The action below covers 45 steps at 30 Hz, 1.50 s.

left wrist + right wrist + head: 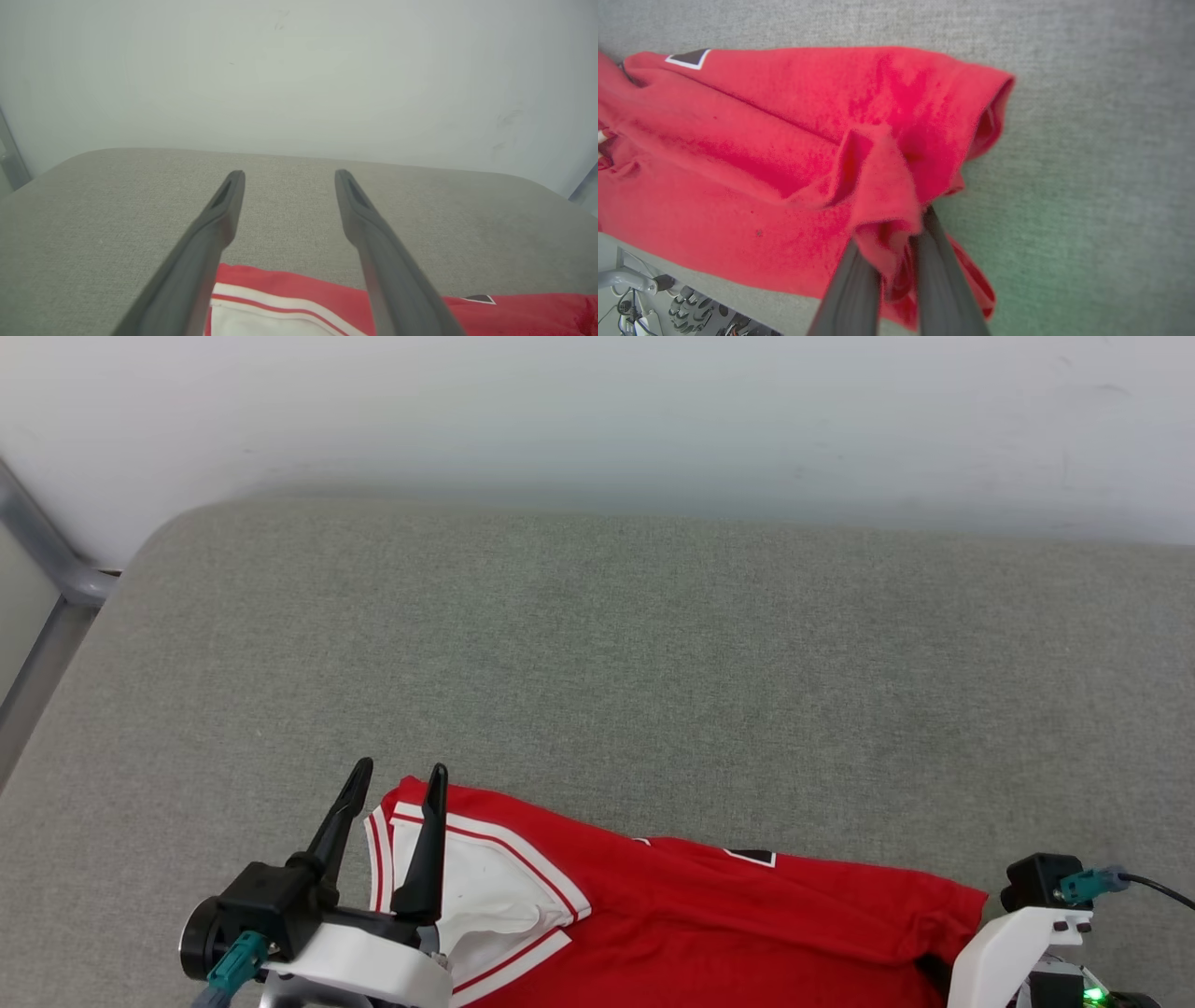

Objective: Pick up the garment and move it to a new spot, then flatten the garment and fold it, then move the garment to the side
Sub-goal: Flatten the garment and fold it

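The garment [700, 915], red with a white striped-trim sleeve, lies bunched along the near edge of the grey padded surface [597, 663]. My left gripper [400, 768] stands open just above its left end, and the sleeve shows between the fingers in the left wrist view [289, 173]. In the right wrist view my right gripper [896, 228] is shut on a raised fold of the garment [761, 140] at its right end. A corner of the black print [689, 57] peeks out.
A pale wall [597, 420] backs the surface. A metal rail [47, 579] runs past its rounded left corner. Wide bare fabric stretches beyond the garment. The robot's wheeled base [682, 308] shows below the near edge.
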### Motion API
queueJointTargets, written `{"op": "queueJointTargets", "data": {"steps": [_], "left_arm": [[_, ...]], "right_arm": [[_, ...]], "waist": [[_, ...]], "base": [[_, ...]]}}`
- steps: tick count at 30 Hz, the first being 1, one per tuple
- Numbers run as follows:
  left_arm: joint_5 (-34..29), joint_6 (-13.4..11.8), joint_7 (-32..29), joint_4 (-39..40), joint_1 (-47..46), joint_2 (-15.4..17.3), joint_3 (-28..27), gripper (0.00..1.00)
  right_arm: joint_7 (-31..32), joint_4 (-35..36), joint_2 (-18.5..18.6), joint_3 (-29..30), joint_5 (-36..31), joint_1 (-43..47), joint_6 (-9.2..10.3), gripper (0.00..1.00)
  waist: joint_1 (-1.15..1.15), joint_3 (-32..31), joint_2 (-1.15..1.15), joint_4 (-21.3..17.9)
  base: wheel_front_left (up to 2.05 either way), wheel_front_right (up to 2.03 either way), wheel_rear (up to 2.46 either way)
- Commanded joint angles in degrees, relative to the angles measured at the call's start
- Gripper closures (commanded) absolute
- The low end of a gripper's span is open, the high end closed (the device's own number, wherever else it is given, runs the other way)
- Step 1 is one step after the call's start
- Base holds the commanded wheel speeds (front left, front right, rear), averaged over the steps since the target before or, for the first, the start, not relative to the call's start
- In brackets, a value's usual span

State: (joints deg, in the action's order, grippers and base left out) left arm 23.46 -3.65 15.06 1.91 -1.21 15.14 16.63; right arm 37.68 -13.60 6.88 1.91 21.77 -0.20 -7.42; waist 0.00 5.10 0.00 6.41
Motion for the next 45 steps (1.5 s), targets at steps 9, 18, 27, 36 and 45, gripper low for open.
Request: {"op": "queueJointTargets", "data": {"steps": [9, 18, 27, 36, 45], "left_arm": [[-1.94, -0.23, 0.14, -1.53, 2.75, 0.48, -1.32, 0.00], [-2.60, -1.39, -0.02, -2.15, 4.07, 0.91, -1.03, 0.00], [-2.41, -1.42, -0.24, -2.75, 3.29, 1.02, -0.46, 0.00], [-1.94, -0.01, -0.88, -3.98, 0.90, 0.84, 1.27, 0.00], [-2.05, 0.92, -0.89, -4.61, -0.87, 0.12, 2.69, 0.00]], "right_arm": [[-0.48, 2.97, 2.73, 2.60, 1.10, -0.74, -0.03, 1.00], [2.77, 6.04, 3.77, 16.46, 0.02, 3.36, -0.03, 1.00], [10.96, 9.98, -2.70, 16.98, 15.09, 1.81, -0.05, 1.00], [10.68, 7.41, -4.04, -3.84, 44.58, 0.71, -0.05, 1.00], [0.92, 0.95, -4.02, -16.95, 49.77, -5.75, -0.05, 1.00]], "waist": [[0.00, -3.30, 0.00, -1.24], [0.00, -5.44, 0.00, -2.62], [0.00, -5.89, 0.00, -2.30], [0.00, -5.55, 0.00, 2.40], [0.00, -3.97, 0.00, 5.00]], "base": [[0.00, 0.00, 0.00], [0.00, 0.00, 0.00], [0.00, 0.00, 0.00], [0.00, 0.00, 0.00], [0.00, 0.00, 0.00]]}}
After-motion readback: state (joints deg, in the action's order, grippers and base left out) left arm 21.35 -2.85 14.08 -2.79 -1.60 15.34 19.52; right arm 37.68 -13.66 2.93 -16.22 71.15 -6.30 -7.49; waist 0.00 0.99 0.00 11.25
